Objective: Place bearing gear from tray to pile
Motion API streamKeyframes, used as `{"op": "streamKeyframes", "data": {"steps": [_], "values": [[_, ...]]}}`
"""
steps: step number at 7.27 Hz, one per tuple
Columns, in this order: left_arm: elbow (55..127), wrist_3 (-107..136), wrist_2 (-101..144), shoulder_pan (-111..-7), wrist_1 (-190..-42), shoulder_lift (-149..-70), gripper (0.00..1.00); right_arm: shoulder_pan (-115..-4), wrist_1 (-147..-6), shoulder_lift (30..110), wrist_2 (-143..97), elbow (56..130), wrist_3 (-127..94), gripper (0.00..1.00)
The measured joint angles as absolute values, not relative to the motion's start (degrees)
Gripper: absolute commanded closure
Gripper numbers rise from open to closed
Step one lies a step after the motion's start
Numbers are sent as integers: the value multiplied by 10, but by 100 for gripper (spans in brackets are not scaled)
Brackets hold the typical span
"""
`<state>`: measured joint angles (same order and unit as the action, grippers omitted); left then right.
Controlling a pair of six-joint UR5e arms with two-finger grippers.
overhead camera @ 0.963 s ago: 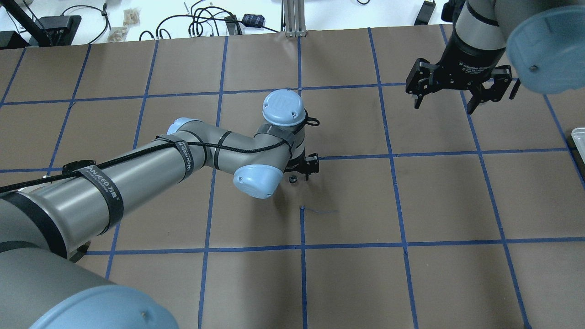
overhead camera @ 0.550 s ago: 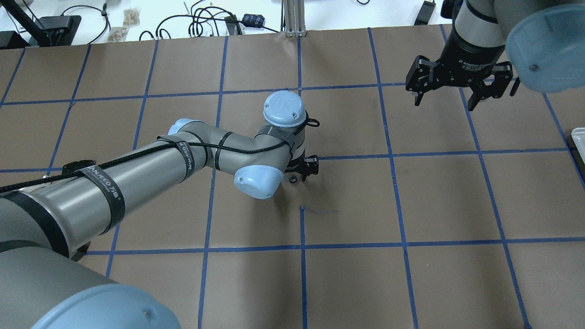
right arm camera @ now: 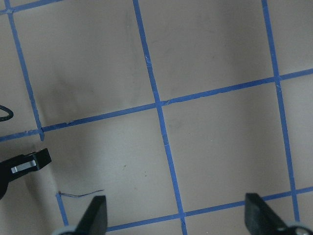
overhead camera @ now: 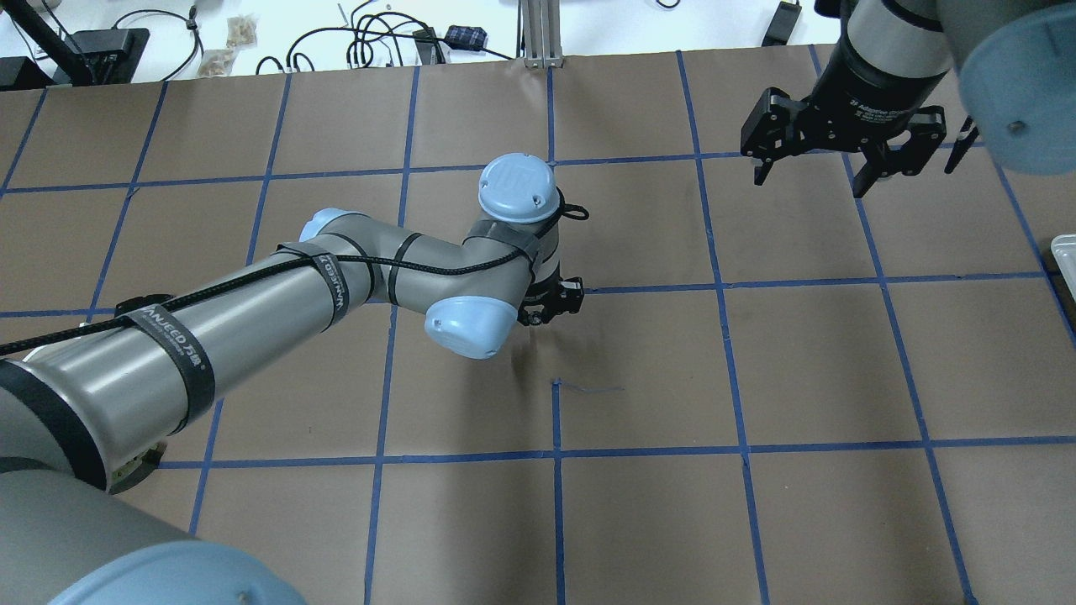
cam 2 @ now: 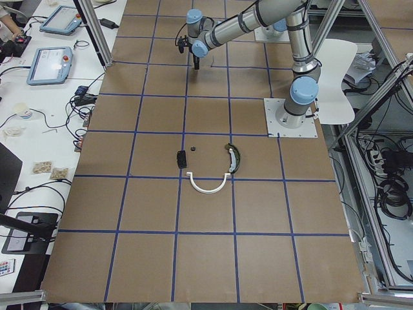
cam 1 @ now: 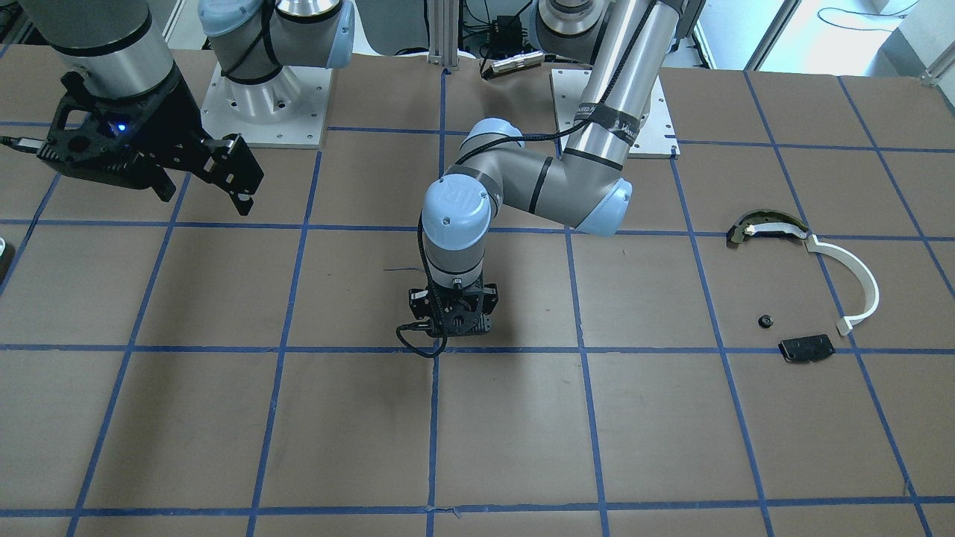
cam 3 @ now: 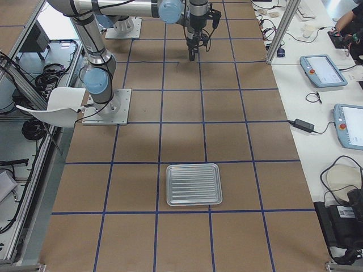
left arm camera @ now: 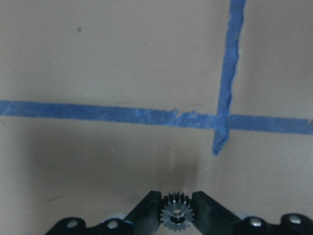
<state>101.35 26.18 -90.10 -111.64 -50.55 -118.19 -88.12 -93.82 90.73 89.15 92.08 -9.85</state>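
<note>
My left gripper point(left arm camera: 176, 210) is shut on the bearing gear point(left arm camera: 176, 216), a small grey toothed wheel held between both fingertips, close over the brown table near a blue tape crossing. From overhead the left gripper point(overhead camera: 548, 313) sits mid-table, and the gear is hidden under the wrist. The pile lies far off toward my left: a white arc strip point(cam 1: 858, 280), a dark curved piece with beige top point(cam 1: 765, 226), a flat black plate point(cam 1: 806, 348) and a small black part point(cam 1: 764, 321). My right gripper point(overhead camera: 809, 186) is open, empty and raised.
The metal tray point(cam 3: 193, 184) lies at the table's right end, with no parts in it; only its edge point(overhead camera: 1063, 252) shows overhead. A loose dark thread point(overhead camera: 588, 388) lies near the left gripper. Cables and boxes line the far table edge.
The gear lay on the table beside the left fingers; now it is between them and out of the overhead view. The left wrist shifted slightly left. The right gripper drew back toward the far edge.
</note>
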Motion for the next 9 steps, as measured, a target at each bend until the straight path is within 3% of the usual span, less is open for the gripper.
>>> {"op": "streamKeyframes", "data": {"steps": [2, 5, 9], "values": [[1007, 177, -905, -1056, -557, -1142, 99, -882, -934, 913, 892, 924, -99, 0], [1027, -142, -938, -871, -657, -1070, 99, -883, -933, 917, 891, 925, -99, 0], [1066, -434, -969, -659, -655, -1063, 99, -884, -933, 922, 889, 928, -103, 0]]}}
